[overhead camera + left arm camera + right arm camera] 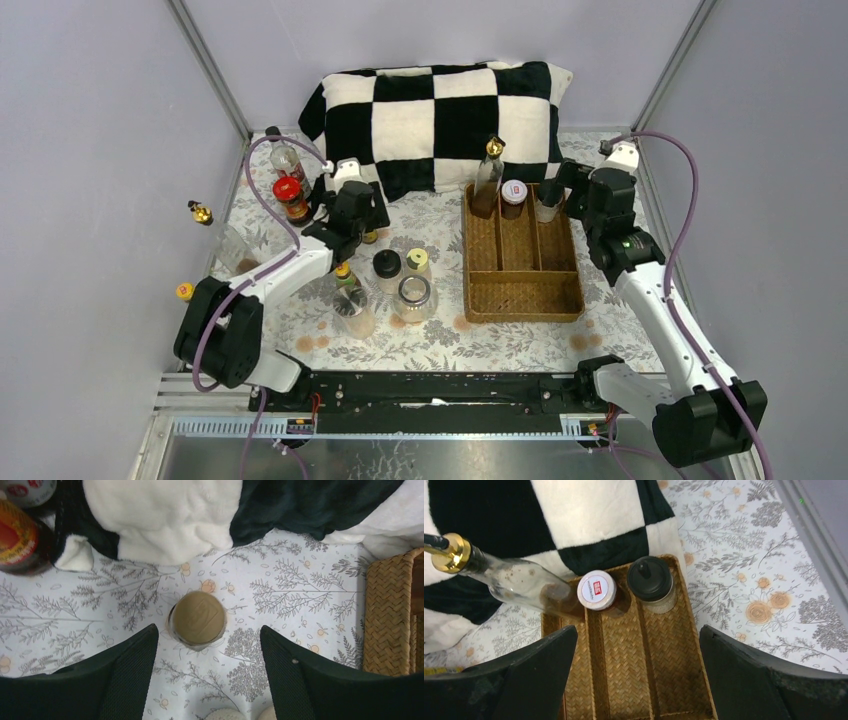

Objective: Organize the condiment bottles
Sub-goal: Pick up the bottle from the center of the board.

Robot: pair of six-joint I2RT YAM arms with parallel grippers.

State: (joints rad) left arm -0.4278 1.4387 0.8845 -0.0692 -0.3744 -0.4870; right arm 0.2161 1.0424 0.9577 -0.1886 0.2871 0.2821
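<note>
A small jar with a tan lid stands on the floral cloth just ahead of my left gripper, which is open, its fingertips on either side and apart from the jar. In the top view this gripper sits by the pillow's front edge. Three condiment bottles stand at the far end of the wicker tray: a tall gold-topped bottle, a white-lidded jar and a black-capped jar. My right gripper hangs open over the tray, holding nothing. Several more bottles stand left of the tray.
A black-and-white checkered pillow lies along the back. A red-capped bottle and a clear bottle stand left of my left gripper. Gold-topped and yellow-capped bottles stand at the left wall.
</note>
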